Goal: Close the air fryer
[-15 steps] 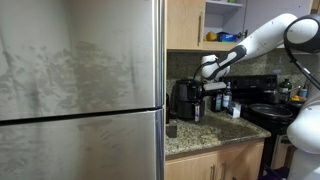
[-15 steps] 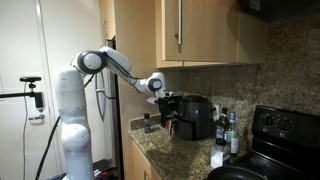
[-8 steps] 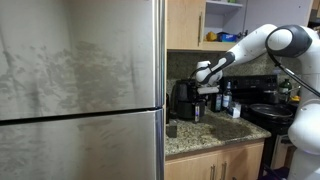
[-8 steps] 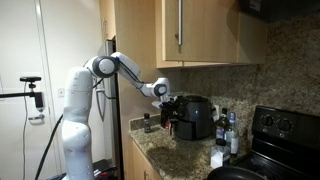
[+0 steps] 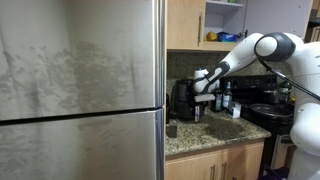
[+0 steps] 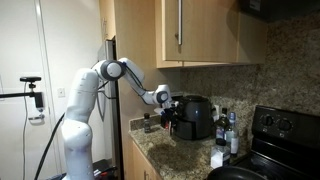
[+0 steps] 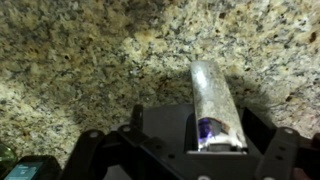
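Note:
The black air fryer (image 5: 184,99) stands on the granite counter against the backsplash; it also shows in an exterior view (image 6: 195,116). Its front drawer faces the counter's edge. My gripper (image 5: 204,84) hangs just in front of and above the drawer, also seen in an exterior view (image 6: 166,103). In the wrist view a silvery drawer handle (image 7: 214,102) sticks out from a black front (image 7: 165,135) over the granite. The gripper's fingers (image 7: 190,160) stand wide apart on either side of the handle, open and holding nothing.
A large stainless fridge (image 5: 80,90) fills one side of the scene. Dark bottles (image 6: 226,128) stand beside the air fryer, with a black stove (image 6: 280,130) beyond. Wooden cabinets (image 6: 180,30) hang overhead. The granite counter (image 5: 210,132) has a front edge nearby.
The arm has swung lower and the gripper has come down closer to the air fryer's drawer front. The air fryer has not visibly moved.

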Available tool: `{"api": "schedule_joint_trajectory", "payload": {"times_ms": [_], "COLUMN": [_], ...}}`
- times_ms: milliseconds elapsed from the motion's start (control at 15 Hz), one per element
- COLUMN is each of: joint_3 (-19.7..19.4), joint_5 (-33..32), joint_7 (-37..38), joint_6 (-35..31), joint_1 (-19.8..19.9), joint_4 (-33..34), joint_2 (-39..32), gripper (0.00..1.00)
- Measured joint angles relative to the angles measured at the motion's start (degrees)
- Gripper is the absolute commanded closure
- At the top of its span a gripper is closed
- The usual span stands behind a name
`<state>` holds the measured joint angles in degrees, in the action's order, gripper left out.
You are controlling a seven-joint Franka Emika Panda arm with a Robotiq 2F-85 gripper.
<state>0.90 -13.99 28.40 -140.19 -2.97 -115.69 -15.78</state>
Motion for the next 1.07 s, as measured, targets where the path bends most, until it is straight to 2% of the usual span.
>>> {"api": "schedule_joint_trajectory", "payload": {"times_ms": [200, 533, 733, 1067], "joint_3": [-2.05, -7.01, -9.59, -10.63], "joint_5": [-2.32, -9.48, -12.32, -12.87], "joint_7": [2.31, 11.39, 15.83, 19.69], "joint_6": [-3.39, -8.07, -8.15, -7.4], "joint_1": [-2.61, -7.07, -8.31, -9.56], "joint_4": [1.31, 3.69, 4.93, 5.06], "joint_2": [-2.16, -3.92, -4.85, -5.34], "gripper": [0.0, 0.0, 0.0, 0.0]}}
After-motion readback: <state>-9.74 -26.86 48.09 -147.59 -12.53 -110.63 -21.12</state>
